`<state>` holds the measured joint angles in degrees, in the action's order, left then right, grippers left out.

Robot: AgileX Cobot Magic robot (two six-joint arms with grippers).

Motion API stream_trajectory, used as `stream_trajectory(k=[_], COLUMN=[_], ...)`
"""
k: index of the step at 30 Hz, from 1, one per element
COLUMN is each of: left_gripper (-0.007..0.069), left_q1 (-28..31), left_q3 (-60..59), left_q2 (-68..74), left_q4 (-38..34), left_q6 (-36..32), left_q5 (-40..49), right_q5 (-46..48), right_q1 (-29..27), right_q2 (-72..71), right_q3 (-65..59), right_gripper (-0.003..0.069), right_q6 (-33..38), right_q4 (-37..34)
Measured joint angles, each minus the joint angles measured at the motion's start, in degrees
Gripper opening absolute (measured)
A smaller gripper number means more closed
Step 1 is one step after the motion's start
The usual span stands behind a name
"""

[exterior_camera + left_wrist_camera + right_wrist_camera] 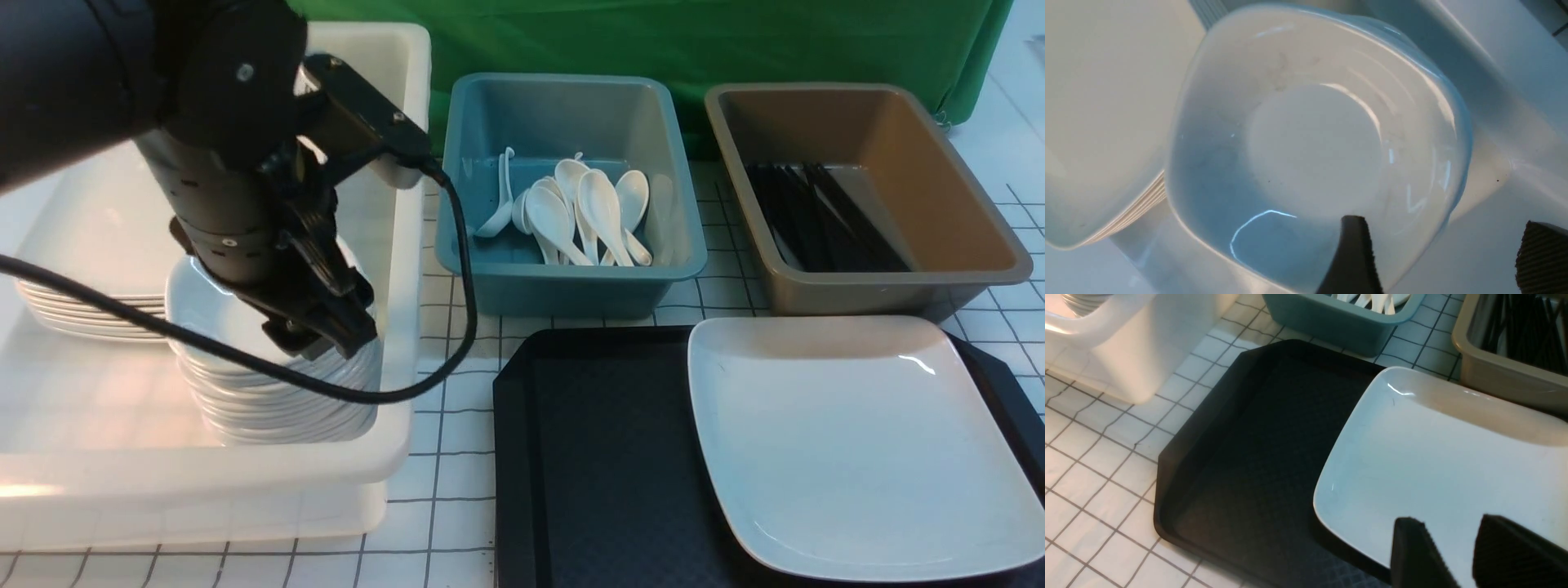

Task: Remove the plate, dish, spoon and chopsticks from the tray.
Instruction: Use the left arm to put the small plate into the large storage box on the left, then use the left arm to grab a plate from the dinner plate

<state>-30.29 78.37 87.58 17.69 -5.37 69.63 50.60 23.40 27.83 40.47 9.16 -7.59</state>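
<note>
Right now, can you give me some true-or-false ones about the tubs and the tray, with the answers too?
1. The big white plate lies on the black tray. True.
2. The spoons are in the brown tub. False: they are in the blue tub; the brown tub holds the black chopsticks.
3. The left gripper is over the stack of small dishes in the white tub. True.
4. A spoon lies on the tray. False: only the plate shows on it.
</note>
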Motion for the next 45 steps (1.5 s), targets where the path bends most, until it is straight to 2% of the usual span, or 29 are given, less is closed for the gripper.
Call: stream_trajectory(k=[4,7,11,12,14,17,18,19,20,22,24,30,35,36,37,38,39,42,45], left_gripper=[0.0476,0.0451,0.0375,0.0365,0.0278,0.015,0.015,0.008,0.0046,0.0011,-0.0004,0.0006,0.0073,0.0115,0.012,0.0162,0.0167,0.0262,0.0337], left_q1=[0.0,0.0,0.0,0.0,0.0,0.0,0.0,0.0,-0.14,-0.64,-2.32,-8.27,-11.71,-12.71,-12.84,-14.01,-14.13,-15.79,-16.23], left_q3=[0.0,0.0,0.0,0.0,-0.25,-1.96,-1.96,-3.59,-4.66,-6.63,-8.34,-8.3,-4.79,-3.44,-3.44,-2.0,-1.84,0.76,2.15], left_q2=[-4.21,-6.36,-7.35,-7.35,-7.35,-7.35,-7.35,-7.26,-7.06,-6.22,-3.9,5.93,15.03,18.08,18.41,20.78,21.34,25.12,27.56], left_q4=[-2.02,-7.7,-20.57,-21.28,-30.74,-39.51,-40.09,-43.94,-46.43,-50.17,-52.45,-57.5,-59.19,-57.86,-57.67,-55.26,-54.94,-50.32,-49.34], left_q6=[1.36,2.4,2.66,2.66,2.71,2.57,2.51,2.3,2.1,1.49,1.19,1.6,3.79,5.37,5.86,9.47,9.47,16.13,19.07], left_q5=[0.11,0.13,0.31,0.31,-2.24,-8.45,-8.98,-12.48,-14.61,-17.72,-19.4,-20.78,-21.83,-22.33,-22.39,-23.21,-23.2,-24.93,-28.35], right_q5=[0.0,-0.14,-0.18,-0.18,-0.18,0.32,0.39,1.01,1.4,2.64,3.55,4.24,4.74,4.8,4.8,4.8,4.8,4.8,4.8], right_q1=[0.0,0.0,0.0,0.0,0.0,0.0,0.0,0.0,0.0,0.0,0.0,0.0,0.0,0.0,0.0,0.0,0.0,0.0,0.0], right_q2=[0.0,0.0,0.0,0.0,0.0,0.0,0.0,0.0,0.0,0.0,0.0,0.0,0.0,0.0,0.0,0.0,0.0,0.0,0.0], right_q3=[0.0,0.0,0.0,0.0,0.0,0.0,0.0,0.0,0.0,0.0,0.0,0.0,0.0,0.0,0.0,0.0,0.0,0.0,0.0], right_gripper=[0.0239,0.0239,0.0235,0.0234,0.0202,0.013,0.0125,0.0083,0.0059,0.0018,0.0008,0.0006,0.0006,0.0006,0.0006,0.0006,0.0006,0.0006,0.0006], right_q6=[0.0,0.0,0.0,0.0,0.0,0.0,0.0,0.0,0.0,-0.09,-0.12,-0.24,-0.37,-0.37,-0.37,-0.37,-0.37,-0.37,-0.37], right_q4=[0.0,0.0,0.0,0.0,0.0,0.84,0.84,1.82,2.49,4.05,5.61,9.3,11.45,11.65,11.65,11.65,11.65,11.71,11.71])
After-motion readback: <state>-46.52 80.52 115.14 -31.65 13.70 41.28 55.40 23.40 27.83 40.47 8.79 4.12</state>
